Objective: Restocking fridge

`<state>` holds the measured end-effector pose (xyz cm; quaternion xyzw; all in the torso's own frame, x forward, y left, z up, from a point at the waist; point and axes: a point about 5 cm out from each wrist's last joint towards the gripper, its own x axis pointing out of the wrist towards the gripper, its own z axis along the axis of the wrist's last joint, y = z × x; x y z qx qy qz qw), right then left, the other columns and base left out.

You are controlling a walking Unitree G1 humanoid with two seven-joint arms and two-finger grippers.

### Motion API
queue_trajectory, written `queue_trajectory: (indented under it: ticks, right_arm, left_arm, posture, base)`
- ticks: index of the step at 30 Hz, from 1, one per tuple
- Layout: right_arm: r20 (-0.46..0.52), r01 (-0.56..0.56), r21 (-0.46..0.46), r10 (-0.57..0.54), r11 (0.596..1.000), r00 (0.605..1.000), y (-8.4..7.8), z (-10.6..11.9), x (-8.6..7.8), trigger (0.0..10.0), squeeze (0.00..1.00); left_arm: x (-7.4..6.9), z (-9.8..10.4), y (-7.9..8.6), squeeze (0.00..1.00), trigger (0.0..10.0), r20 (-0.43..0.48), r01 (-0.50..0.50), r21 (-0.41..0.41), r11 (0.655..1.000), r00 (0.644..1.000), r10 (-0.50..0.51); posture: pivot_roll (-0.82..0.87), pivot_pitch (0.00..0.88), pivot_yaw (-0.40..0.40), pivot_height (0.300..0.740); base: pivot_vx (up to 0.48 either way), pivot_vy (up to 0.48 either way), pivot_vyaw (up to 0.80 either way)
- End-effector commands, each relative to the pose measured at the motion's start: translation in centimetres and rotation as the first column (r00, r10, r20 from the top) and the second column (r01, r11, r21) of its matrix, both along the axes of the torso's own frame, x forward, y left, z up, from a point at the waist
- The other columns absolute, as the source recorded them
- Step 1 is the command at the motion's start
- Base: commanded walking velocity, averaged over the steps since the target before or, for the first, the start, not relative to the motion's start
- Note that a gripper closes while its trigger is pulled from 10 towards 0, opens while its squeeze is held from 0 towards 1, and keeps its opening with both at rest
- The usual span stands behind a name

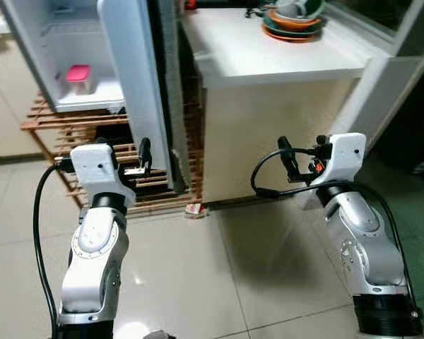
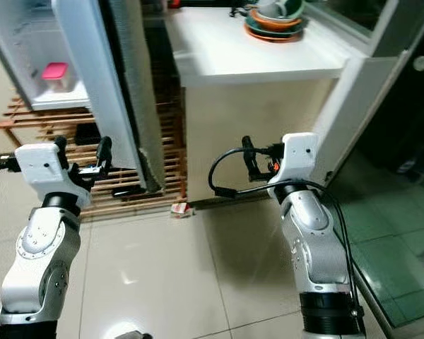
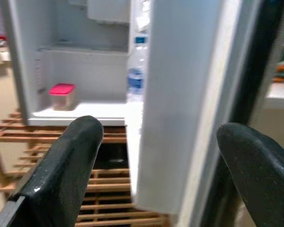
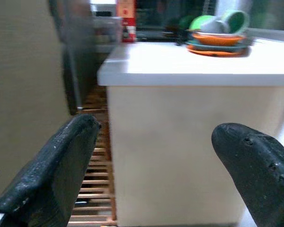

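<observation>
Left wrist view had the left gripper (image 3: 156, 156) spread wide, empty, fingers short of the edge of the fridge door (image 3: 180, 104), likely lined up to swing it wider. Right gripper (image 4: 151, 161) was also parted and empty, pointed at the white counter (image 4: 189, 64) with stacked dishes (image 4: 217, 38). Past the door, the fridge (image 1: 56, 42) stood open on a wooden rack (image 1: 63, 127); a pink-lidded container (image 1: 78, 76) sat on its shelf, a water bottle (image 3: 135, 78) beside it. Nothing to restock was in hand yet.
</observation>
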<state>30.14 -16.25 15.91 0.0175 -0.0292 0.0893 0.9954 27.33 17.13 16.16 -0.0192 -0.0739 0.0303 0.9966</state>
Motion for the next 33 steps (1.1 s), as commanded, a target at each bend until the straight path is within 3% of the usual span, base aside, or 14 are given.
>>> queue_trajectory:
  ticks: [1,11,21,29,33]
  right_arm:
    - [0.011,-0.012,0.0,0.012,1.0,1.0,0.2,0.1,0.2,10.0,0.0]
    - [0.011,-0.074,-0.005,0.074,0.997,0.997,1.1,-0.1,0.2,10.0,0.0]
    - [0.006,-0.08,-0.009,0.08,0.997,0.997,1.3,-0.1,0.5,10.0,0.0]
    - [-0.018,-0.07,-0.034,0.07,0.997,0.997,1.2,-0.6,0.7,10.0,0.0]
    - [-0.027,-0.061,-0.048,0.06,0.997,0.998,1.1,-0.9,1.0,10.0,0.0]
  left_arm:
    - [0.2,0.4,-0.1,0.0,10.0,-0.002,0.011,0.03,0.999,1.0,-0.011]
    - [0.6,1.9,-1.2,0.0,10.0,0.063,0.064,0.097,0.993,0.995,-0.071]
    - [0.3,2.1,-0.9,0.0,10.0,0.078,0.039,0.073,0.997,0.996,-0.044]
    - [0.9,2.4,-1.6,0.0,10.0,0.077,0.084,0.095,0.992,0.993,-0.091]
    - [1.3,2.4,-1.6,0.0,10.0,0.069,0.079,0.093,0.993,0.994,-0.086]
  posture:
    - [-0.1,0.0,0.003,0.74]
    - [-0.09,0.0,0.002,0.74]
    - [-0.09,0.0,-0.001,0.74]
    - [-0.09,0.0,-0.003,0.74]
    - [-0.09,0.0,-0.002,0.74]
  base:
    - [0.0,0.0,0.61]
    - [0.0,0.0,0.55]
    - [0.288,0.38,0.5]
    - [0.373,0.22,0.0]
    - [0.0,0.0,0.0]
